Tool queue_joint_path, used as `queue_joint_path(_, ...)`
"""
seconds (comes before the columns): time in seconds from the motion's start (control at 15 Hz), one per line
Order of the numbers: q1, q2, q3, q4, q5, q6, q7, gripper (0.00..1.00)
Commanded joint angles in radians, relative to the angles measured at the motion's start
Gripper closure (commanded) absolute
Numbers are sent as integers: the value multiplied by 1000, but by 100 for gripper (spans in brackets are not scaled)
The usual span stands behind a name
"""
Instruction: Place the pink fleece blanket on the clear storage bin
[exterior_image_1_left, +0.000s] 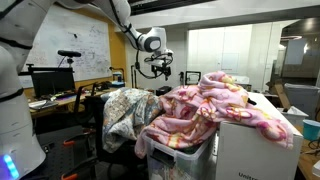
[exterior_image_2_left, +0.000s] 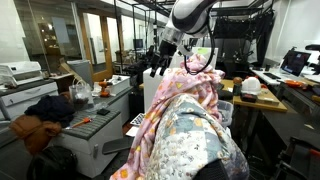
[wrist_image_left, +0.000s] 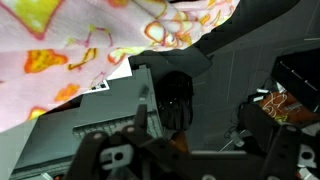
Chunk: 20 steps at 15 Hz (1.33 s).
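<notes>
The blanket (exterior_image_1_left: 215, 105) was a thick, soft pink fleece printed with yellow, cream and orange shapes. It lay in a rumpled heap with deep folds. In an exterior view it sat on top of the bin (exterior_image_1_left: 185, 158) and spread onto the white box (exterior_image_1_left: 255, 150) beside it. Its edges hung down over the bin's rim and the box's top corner. In the wrist view the pink fleece (wrist_image_left: 60, 50) filled the upper left of the picture.

The claw (exterior_image_1_left: 158, 68) hung in the air above and to one side of the heap, apart from it. Its jaws stood as wide as they go, with nothing between them and touching nothing. In the wrist view the two dark fingers (wrist_image_left: 110, 155) showed at the bottom edge, with empty space between them. In the other exterior view the claw (exterior_image_2_left: 160, 60) hung just beside the top of the pink pile (exterior_image_2_left: 185, 95).

The heap's long axis ran sideways across the bin and box. One end drooped low toward a grey-white patterned blanket (exterior_image_1_left: 125, 115) draped just beside the bin.
</notes>
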Motion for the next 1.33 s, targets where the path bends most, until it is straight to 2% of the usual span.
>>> queue_joint_path(0.0, 4, 55, 1, 85, -43, -73, -80, 0)
queue_joint_path(0.67, -4, 101, 10, 120, -112, -125, -254, 0)
queue_joint_path(1.27, 29, 188, 5, 241, -180, -310, -325, 0)
